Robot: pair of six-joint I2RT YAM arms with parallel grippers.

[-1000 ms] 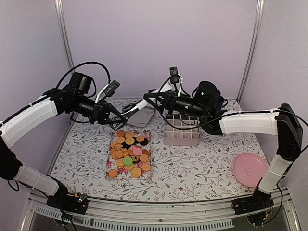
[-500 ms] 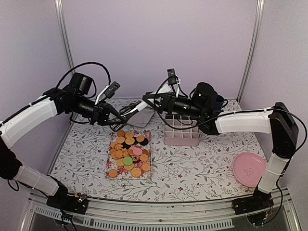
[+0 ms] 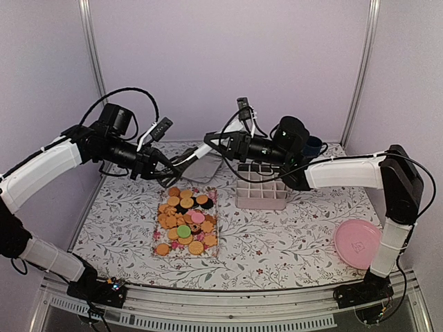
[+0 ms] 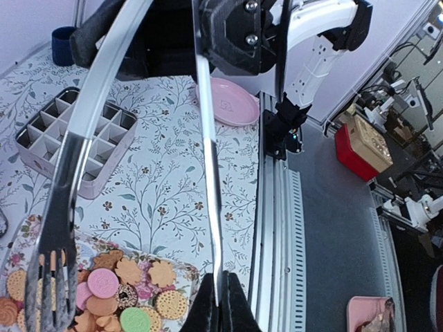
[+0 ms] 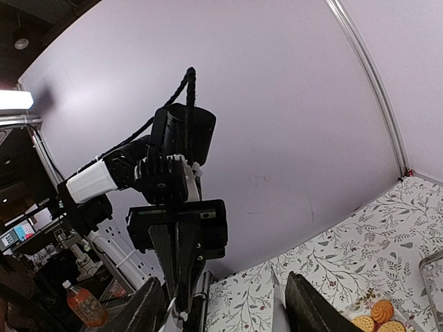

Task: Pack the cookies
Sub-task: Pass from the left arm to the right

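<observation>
We find the left gripper (image 4: 219,304) clenched on the tongs (image 4: 82,124). The right gripper (image 5: 221,308) is at their far end, and we cannot tell whether it grips. The cookies (image 3: 185,221) lie at 6 o'clock. The emblem on the pink plate (image 3: 346,235) is illegible.

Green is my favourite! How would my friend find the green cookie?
Find the flowery tray of cookies, left of the pale grid box. Near the pile's middle, beside the pink cookie, lies the green cookie. It is the only green one among orange and dark ones.
</observation>
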